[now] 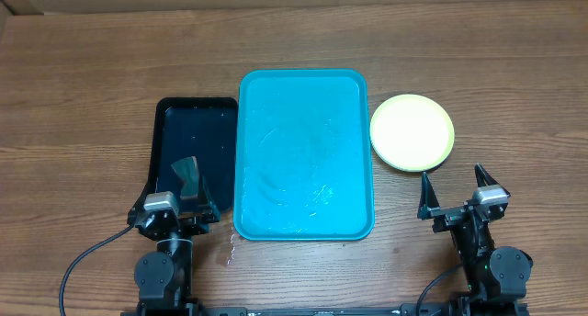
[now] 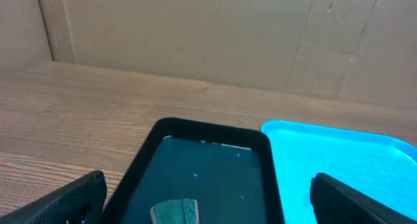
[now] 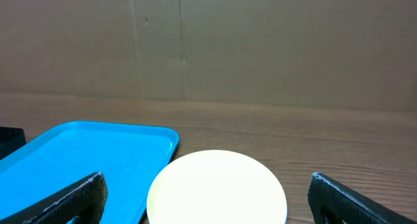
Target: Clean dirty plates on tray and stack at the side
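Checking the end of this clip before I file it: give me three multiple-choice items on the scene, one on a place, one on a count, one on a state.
1. Where does the plate lie relative to the turquoise tray?
A. on it
B. on the table, to its right
C. leaning upright against it

2. How many trays are on the table?
A. one
B. two
C. three

3. How do the left gripper and the right gripper stand?
A. both open, holding nothing
B. both shut
C. left open, right shut on the plate

Answers:
1 B: the overhead view shows the plate flat on the wood beside the tray's right rim.
2 B: only the turquoise tray and the black tray are there.
3 A: each wrist view shows fingers spread wide with nothing between them.
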